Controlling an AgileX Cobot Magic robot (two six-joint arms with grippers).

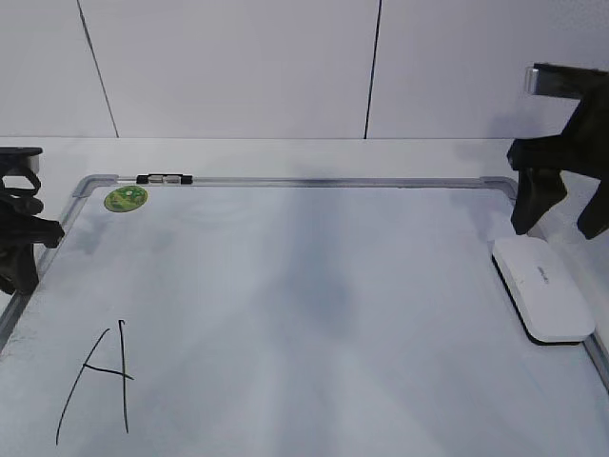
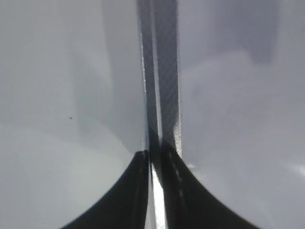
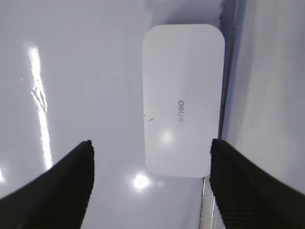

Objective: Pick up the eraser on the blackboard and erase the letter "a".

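The white eraser (image 1: 542,288) lies flat on the blackboard (image 1: 304,314) by its right frame edge; it also shows in the right wrist view (image 3: 183,98) with a small grey logo. My right gripper (image 1: 559,205) hangs open above the far end of the eraser, its fingertips (image 3: 150,157) apart on either side of the eraser, not touching it. My left gripper (image 1: 21,238) sits at the board's left frame; in the left wrist view its fingers (image 2: 155,164) are shut together over the frame rail. No lowercase "a" is in view.
A tall capital "A" (image 1: 95,381) is drawn at the board's front left. A green round sticker (image 1: 125,198) and a small black clip (image 1: 164,178) sit at the far left corner. The board's metal frame (image 3: 224,95) runs beside the eraser.
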